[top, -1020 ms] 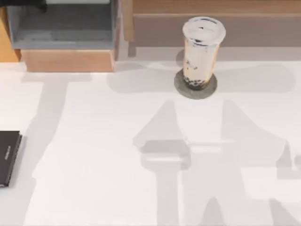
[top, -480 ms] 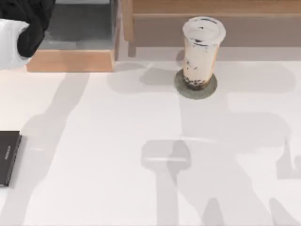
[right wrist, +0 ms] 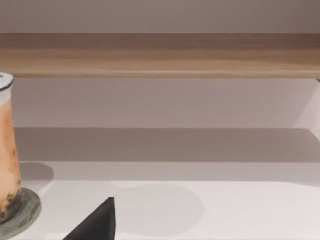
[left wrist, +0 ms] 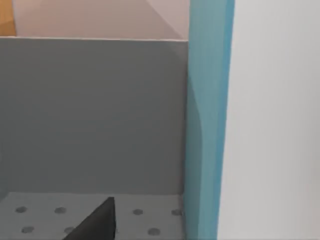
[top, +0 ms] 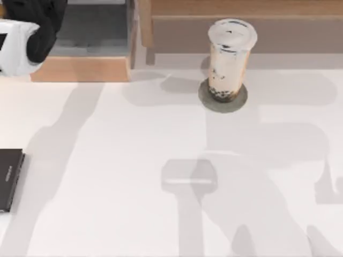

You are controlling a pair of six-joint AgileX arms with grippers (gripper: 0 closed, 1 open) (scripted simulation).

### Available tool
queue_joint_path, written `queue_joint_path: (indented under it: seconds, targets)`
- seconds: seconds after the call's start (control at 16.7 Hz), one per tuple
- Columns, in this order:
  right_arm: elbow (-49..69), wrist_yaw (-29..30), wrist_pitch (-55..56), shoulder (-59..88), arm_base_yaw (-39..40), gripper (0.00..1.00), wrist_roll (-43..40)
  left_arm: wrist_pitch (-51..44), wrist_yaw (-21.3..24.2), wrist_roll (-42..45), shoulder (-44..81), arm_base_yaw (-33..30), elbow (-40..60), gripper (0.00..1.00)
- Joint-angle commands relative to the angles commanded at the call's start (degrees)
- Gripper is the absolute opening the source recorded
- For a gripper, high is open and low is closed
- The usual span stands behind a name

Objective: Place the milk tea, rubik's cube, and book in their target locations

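Note:
The milk tea [top: 230,56], a tall clear cup with a white lid, stands upright on a round grey coaster [top: 238,103] at the back of the table; it also appears as the cup [right wrist: 7,160] in the right wrist view. The book [left wrist: 207,120] shows as an upright teal-blue band inside the grey compartment, close to my left gripper [left wrist: 95,225]. My left gripper [top: 43,13] is over that compartment at the back left. My right gripper [right wrist: 95,225] hangs low to the right of the cup, well apart from it. The rubik's cube is out of view.
A wooden box with a grey compartment [top: 91,32] sits at the back left. A long wooden shelf [top: 241,10] runs along the back right. A flat black slab [top: 9,179] lies at the table's left edge.
My left arm has come into the top view's back left corner, over the grey compartment. The arms' shadows have shifted on the table. The milk tea has not moved.

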Motion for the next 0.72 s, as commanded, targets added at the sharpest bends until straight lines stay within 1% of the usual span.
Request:
queue_joint_path:
  seconds: [0.42,0.66,0.72]
  targets:
    - [0.0,0.0,0.0,0.0,0.0,1.0,0.0,-2.2,0.8,0.0,5.6,0.5,8.0,1.0]
    - [0.0,0.0,0.0,0.0,0.0,1.0,0.0,-2.4,0.8,0.0,5.9,0.5,8.5,1.0]
    - [0.0,0.0,0.0,0.0,0.0,1.0,0.0,-2.4,0.8,0.0,5.9,0.5,8.5,0.92]
